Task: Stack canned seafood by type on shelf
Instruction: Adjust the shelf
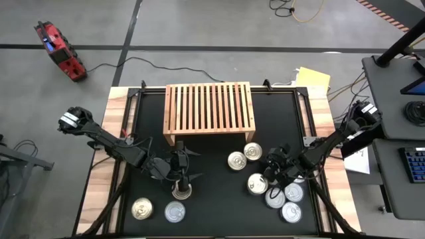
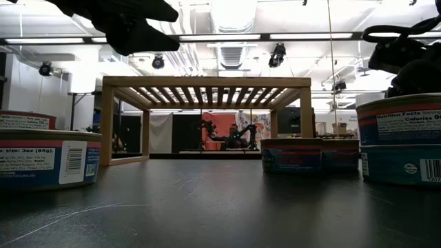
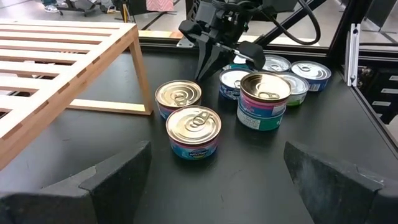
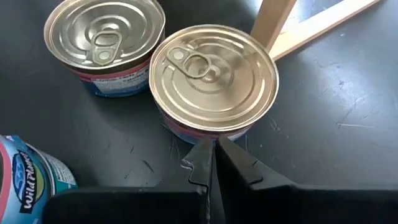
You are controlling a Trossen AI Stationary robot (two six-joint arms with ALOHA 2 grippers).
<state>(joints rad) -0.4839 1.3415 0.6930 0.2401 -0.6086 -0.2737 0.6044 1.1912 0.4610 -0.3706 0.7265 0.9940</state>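
High view: shelf (image 1: 210, 106) bare; left gripper (image 1: 180, 164) spread wide, right gripper (image 1: 273, 164) closed beside cans (image 1: 236, 160).

Around the work table

A red device (image 1: 60, 50) lies on the grey floor beyond the table's far left corner, its black cable (image 1: 126, 64) trailing toward the table. A yellow sheet (image 1: 313, 79) rests near the far right corner. A keyboard (image 1: 414, 164) sits on the side desk.

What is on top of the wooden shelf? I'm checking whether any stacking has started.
Nothing: the shelf shows bare slats in the high view, and every visible can sits on the black table except one, which sits on another can. The low view shows no cans under it; part of the floor beneath stays hidden.
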